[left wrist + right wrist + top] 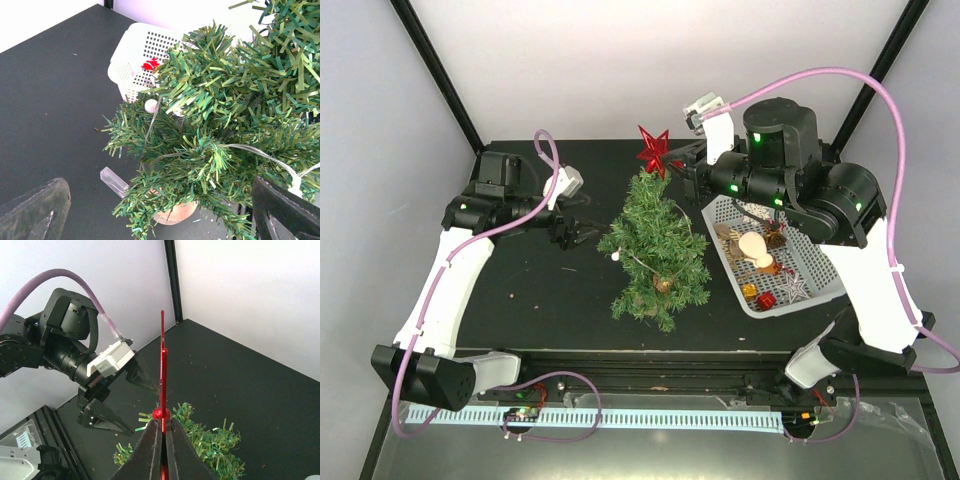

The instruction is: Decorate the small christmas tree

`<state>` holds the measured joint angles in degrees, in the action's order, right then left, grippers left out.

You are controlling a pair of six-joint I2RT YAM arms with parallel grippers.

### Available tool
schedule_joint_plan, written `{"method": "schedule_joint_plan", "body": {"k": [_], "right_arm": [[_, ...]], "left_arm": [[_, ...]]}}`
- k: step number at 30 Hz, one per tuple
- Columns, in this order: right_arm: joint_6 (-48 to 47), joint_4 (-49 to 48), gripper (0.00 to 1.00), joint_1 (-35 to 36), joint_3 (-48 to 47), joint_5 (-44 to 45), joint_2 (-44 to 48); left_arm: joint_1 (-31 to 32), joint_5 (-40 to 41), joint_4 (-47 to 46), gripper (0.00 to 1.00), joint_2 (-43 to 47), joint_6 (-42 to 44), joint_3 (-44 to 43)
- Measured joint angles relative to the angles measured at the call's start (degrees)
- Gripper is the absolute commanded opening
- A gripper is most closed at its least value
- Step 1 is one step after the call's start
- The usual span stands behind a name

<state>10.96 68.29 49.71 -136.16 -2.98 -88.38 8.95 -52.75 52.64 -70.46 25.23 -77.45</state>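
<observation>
The small christmas tree (pixel 655 250) stands mid-table on its light-wood stump (pixel 176 212), strung with a light wire and a white bulb (pixel 150 105). My right gripper (pixel 678 163) is shut on a red glitter star (pixel 653 149) and holds it just above the tree top; the right wrist view shows the star edge-on (pixel 162 370) between the closed fingers over the green tip (pixel 210 445). My left gripper (pixel 572 234) is open and empty, just left of the tree, its fingers (pixel 35 210) clear of the branches.
A white basket (pixel 825 290) at the right holds several ornaments: a wooden figure (pixel 752 247), red gift boxes (pixel 766 299), a silver star (pixel 792 287). It also shows in the left wrist view (pixel 127 75). A clear plastic piece (pixel 114 181) lies by the stump.
</observation>
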Motion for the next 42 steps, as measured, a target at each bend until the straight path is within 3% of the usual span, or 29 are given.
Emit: {"method": "schedule_joint_plan", "body": {"k": [14,25,29,33,36,42], "right_arm": [[-0.22,1.62,0.23,0.11,-0.11,0.55,-0.07],[-0.26,1.57,0.55,0.13,-1.01,0.92,0.04],[-0.22,1.22,0.71,0.13,-0.35,0.98,0.81],[-0.26,0.11,0.81,0.13,3.80,1.49,4.28],[0.20,-0.92,0.82,0.13,8.57,2.27,8.04],[3.28,-4.55,0.81,0.13,28.33,6.05,22.18]], "left_arm": [[0.00,-0.35,-0.22,0.99,0.00,-0.42,0.81],[0.00,-0.42,-0.24,0.99,0.00,-0.44,0.96],[0.00,-0.42,-0.22,0.99,0.00,-0.44,1.03],[-0.09,-0.42,-0.22,0.99,0.00,-0.44,1.05],[-0.39,-0.39,-0.20,0.99,0.00,-0.44,1.07],[-1.07,-0.33,0.33,0.99,0.00,-0.37,1.09]]}}
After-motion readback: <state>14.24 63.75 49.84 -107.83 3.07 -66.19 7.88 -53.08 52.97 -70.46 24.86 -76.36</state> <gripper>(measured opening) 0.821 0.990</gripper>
